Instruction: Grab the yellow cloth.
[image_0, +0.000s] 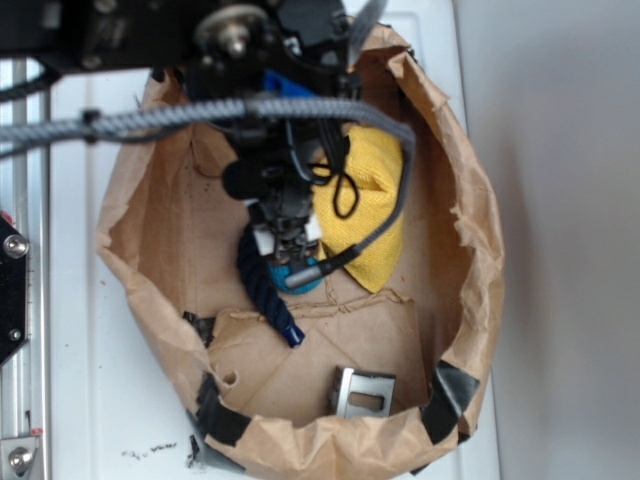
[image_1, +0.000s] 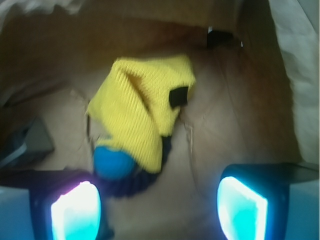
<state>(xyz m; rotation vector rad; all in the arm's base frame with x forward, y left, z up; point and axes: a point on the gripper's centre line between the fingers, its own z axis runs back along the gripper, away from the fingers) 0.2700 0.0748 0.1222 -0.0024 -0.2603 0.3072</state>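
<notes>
One yellow cloth (image_1: 142, 117) | lies beyond spread pincer (image_1: 160, 205) | untouched

No readable text, labels, brands or numbers anywhere.

A brown paper bag (image_0: 470, 250) holds a teal ball (image_1: 112, 162), navy rope (image_0: 262, 285) and metal bracket (image_0: 362, 392).

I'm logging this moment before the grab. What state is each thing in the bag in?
yellow cloth: crumpled in a heap on the bag floor, not gripped, one end draped over the ball.
hand: open, empty, above the cloth.
teal ball: resting against the cloth's edge, partly covered.
navy rope: lying slack beside the ball.
paper bag: open at the top, rim rolled down and torn, taped at the corners.
metal bracket: lying loose on the bag floor.
</notes>
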